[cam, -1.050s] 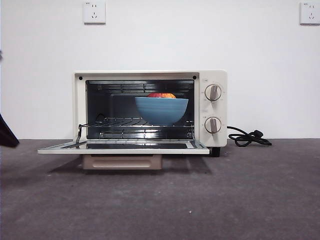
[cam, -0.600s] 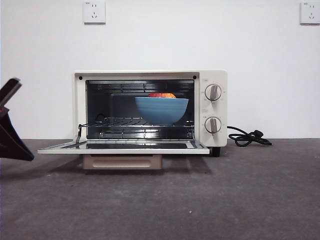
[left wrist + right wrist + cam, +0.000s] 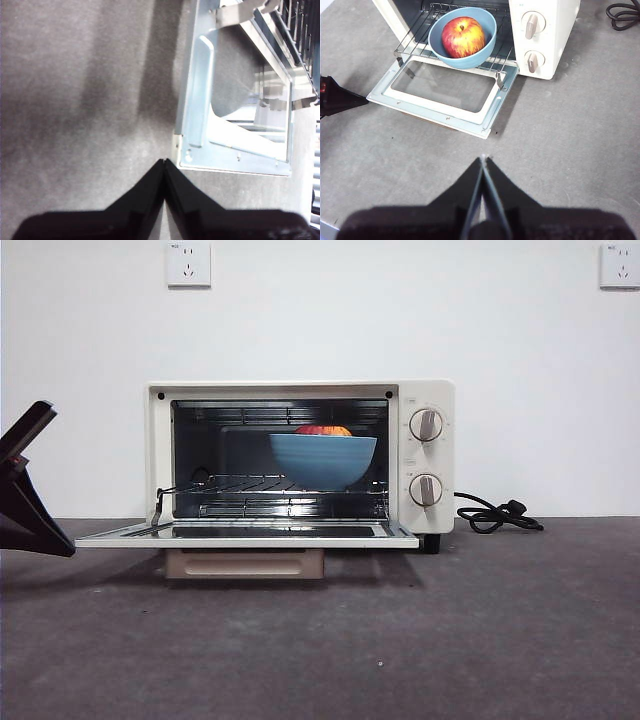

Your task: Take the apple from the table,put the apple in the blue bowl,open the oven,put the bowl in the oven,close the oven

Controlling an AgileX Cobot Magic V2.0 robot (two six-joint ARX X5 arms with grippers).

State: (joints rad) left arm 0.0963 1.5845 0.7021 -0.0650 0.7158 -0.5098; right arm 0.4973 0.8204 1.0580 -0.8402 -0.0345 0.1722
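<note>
A: What are the grippers doing?

B: The left gripper (image 3: 164, 161) has its jaws pressed together to a point, holding nothing; it sits just beside the outer corner of the lowered door (image 3: 235, 145), though I cannot tell whether it touches; the right gripper (image 3: 483, 159) is likewise closed and empty, well back from the oven (image 3: 300, 460) above the table (image 3: 450, 640).

A: What does one view give that another lacks?

B: The right wrist view looks down into the blue bowl (image 3: 462, 37) and shows the whole apple (image 3: 463, 36); the front view shows only the apple's top above the rim, and the left gripper as a dark shape at the door's left end; the left wrist view shows the door's metal frame close up.

A: And the apple itself?

B: Red, streaked yellow-orange, stem up; it lies in the bowl, which stands on the wire rack (image 3: 420, 42) inside the open oven.
</note>
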